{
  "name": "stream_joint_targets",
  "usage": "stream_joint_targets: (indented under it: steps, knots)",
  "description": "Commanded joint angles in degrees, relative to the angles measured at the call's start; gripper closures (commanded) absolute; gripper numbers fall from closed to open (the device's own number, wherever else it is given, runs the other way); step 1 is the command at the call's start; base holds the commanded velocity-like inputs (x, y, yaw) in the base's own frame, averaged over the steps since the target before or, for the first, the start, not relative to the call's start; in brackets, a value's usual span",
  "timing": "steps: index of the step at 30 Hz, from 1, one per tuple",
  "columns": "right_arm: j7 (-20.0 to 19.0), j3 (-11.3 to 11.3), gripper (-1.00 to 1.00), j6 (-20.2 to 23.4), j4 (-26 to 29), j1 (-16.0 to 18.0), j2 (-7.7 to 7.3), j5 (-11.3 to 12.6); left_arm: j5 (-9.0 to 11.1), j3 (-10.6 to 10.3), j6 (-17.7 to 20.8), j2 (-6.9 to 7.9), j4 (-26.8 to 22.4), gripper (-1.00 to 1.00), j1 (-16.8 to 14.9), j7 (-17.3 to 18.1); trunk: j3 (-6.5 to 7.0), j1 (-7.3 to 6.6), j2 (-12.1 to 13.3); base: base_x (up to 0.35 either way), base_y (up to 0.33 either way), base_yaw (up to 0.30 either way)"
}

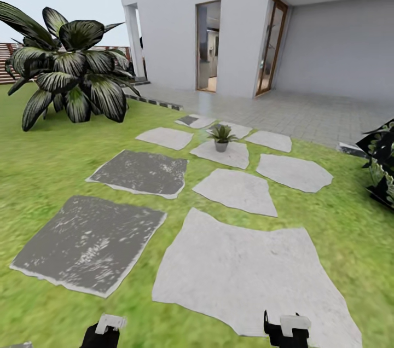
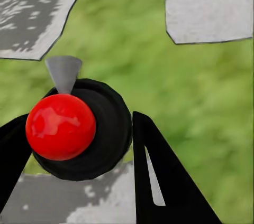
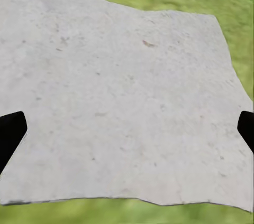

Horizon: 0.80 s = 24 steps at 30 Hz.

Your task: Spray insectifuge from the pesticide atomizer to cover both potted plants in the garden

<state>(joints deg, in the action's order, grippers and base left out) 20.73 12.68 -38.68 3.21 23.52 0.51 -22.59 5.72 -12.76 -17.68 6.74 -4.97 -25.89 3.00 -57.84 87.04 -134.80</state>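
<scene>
Stands upright at 12 o'clock in the head view: one potted plant (image 1: 221, 137), grey pot on a pale stepping stone (image 1: 230, 155), long axis vertical, pointed leaves fanning up and out. Shrub (image 1: 68, 71) at 10 o'clock, broad dark striped leaves. Rough irregular slabs across mottled lawn (image 1: 49, 156). Left gripper (image 2: 79, 118) flanks a glossy red ball (image 2: 61, 126) on a black round body with a grey cone; cannot tell whether pinched. Right gripper (image 3: 129, 123) spread wide over speckled pale stone (image 3: 121, 76).
</scene>
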Motion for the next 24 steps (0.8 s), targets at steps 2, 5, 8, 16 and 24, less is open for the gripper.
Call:
stream_joint_targets:
  steps: [2,5,8,16,24]
  knots:
    - [0.4,0.3,-1.00,-0.1,0.0,0.0,0.02,-0.6,0.6,-0.3,-0.2,0.02,0.0,1.00,0.0,0.3,-0.05,0.02,0.0,0.341,0.000,0.000]
    - [0.4,0.3,-1.00,-0.1,0.0,0.0,0.02,-0.6,0.6,-0.3,-0.2,0.02,0.0,1.00,0.0,0.3,-0.05,0.02,0.0,0.341,0.000,0.000]
    - [0.4,0.3,-1.00,-0.1,0.0,0.0,0.02,-0.6,0.6,-0.3,-0.2,0.02,0.0,1.00,0.0,0.3,-0.05,0.02,0.0,0.341,0.000,0.000]
    - [0.4,0.3,-1.00,-0.1,0.0,0.0,0.09,-0.5,0.6,-0.3,-0.2,0.02,0.0,1.00,0.0,0.3,-0.05,0.02,0.0,0.341,0.000,0.000]
    - [0.4,0.3,-1.00,-0.1,0.0,0.0,0.10,-0.5,0.6,-0.3,-0.2,0.02,0.0,1.00,0.0,0.3,-0.05,0.02,0.0,0.341,0.000,0.000]
